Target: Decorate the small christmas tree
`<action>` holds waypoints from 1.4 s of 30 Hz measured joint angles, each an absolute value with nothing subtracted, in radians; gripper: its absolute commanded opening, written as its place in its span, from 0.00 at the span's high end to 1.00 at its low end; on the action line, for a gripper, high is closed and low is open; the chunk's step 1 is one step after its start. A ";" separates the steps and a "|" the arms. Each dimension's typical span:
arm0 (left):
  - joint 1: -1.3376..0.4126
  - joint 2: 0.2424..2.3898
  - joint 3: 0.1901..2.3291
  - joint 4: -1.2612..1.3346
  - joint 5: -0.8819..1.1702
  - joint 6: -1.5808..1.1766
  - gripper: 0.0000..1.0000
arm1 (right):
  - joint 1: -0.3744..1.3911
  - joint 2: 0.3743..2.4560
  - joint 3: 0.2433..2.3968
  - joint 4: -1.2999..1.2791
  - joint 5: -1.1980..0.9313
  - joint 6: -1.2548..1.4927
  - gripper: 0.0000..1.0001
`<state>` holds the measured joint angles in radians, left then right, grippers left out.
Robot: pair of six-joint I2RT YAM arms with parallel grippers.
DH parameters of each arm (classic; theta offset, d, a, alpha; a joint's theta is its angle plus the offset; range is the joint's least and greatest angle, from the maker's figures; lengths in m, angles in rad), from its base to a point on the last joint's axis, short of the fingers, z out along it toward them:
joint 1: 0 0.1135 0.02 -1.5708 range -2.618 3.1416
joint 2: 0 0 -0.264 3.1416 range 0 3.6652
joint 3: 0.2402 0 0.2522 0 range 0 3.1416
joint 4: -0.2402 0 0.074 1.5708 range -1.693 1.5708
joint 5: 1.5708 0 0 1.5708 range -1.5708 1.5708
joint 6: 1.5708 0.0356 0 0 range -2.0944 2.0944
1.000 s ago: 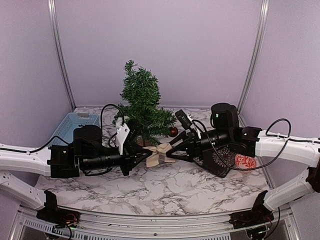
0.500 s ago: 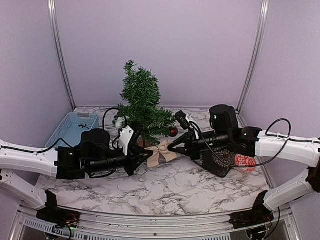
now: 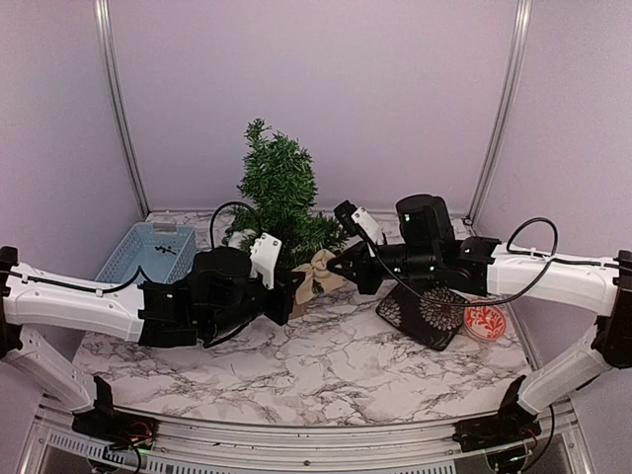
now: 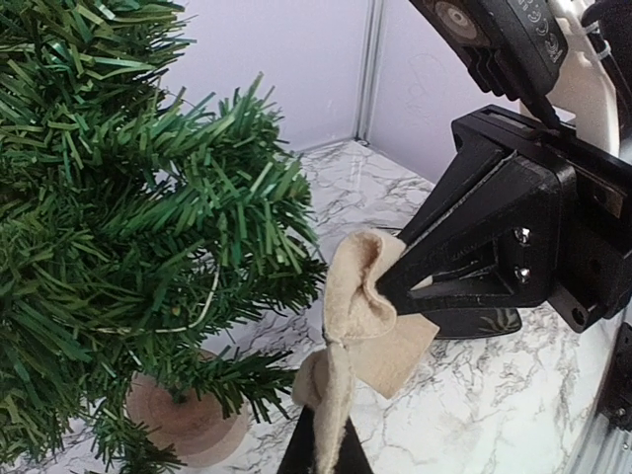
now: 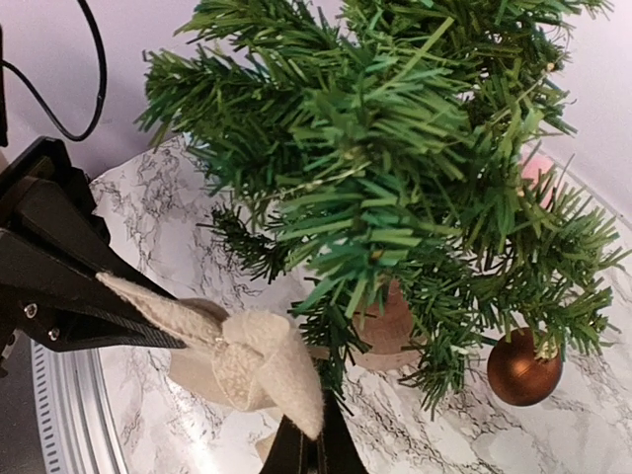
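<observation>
1. The small christmas tree (image 3: 279,193) stands upright at the worktop's (image 3: 326,365) 12 o'clock.
2. A tan bow (image 3: 316,274) sits at the tree's 5 o'clock, just beside its low branches, probably bound for them.
3. The left gripper (image 3: 294,290) is clenched on one of the bow's loops and the right gripper (image 3: 334,269) on the other, likely to steady it.

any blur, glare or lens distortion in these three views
top external: even soft light, sharp, though the wide lens curves the table's front rail; left wrist: beige bow crisp, nearest needles of the small christmas tree slightly soft; right wrist: closest needles soft, brown bauble fairly sharp, no harsh glare.
</observation>
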<state>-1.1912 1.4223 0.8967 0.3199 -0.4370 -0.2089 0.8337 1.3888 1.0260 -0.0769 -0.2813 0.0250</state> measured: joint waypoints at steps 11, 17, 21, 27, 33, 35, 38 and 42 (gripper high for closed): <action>-1.191 1.474 0.906 0.310 -0.591 -0.187 1.00 | 0.841 1.489 1.064 -0.037 -0.187 0.025 1.00; -1.179 1.502 0.918 0.311 -0.637 -0.165 1.00 | 0.844 1.517 1.069 0.004 -0.149 0.031 1.00; -1.170 1.533 0.942 0.313 -0.667 -0.141 1.00 | 0.844 1.551 1.090 0.024 -0.120 0.038 1.00; -1.168 1.570 0.954 0.326 -0.716 -0.107 1.00 | 0.846 1.575 1.096 0.053 -0.082 0.058 1.00; -1.167 1.591 0.970 0.334 -0.767 -0.080 0.99 | 0.856 1.595 1.096 0.091 -0.041 0.071 1.00; -1.166 1.594 0.970 0.336 -0.780 -0.069 0.95 | 0.860 1.604 1.096 0.105 -0.030 0.076 0.97; -1.164 1.607 0.970 0.339 -0.796 -0.060 0.80 | 0.866 1.620 1.097 0.123 -0.008 0.083 0.92; -1.163 1.617 0.970 0.333 -0.817 -0.057 0.56 | 0.867 1.633 1.097 0.121 0.031 0.092 0.80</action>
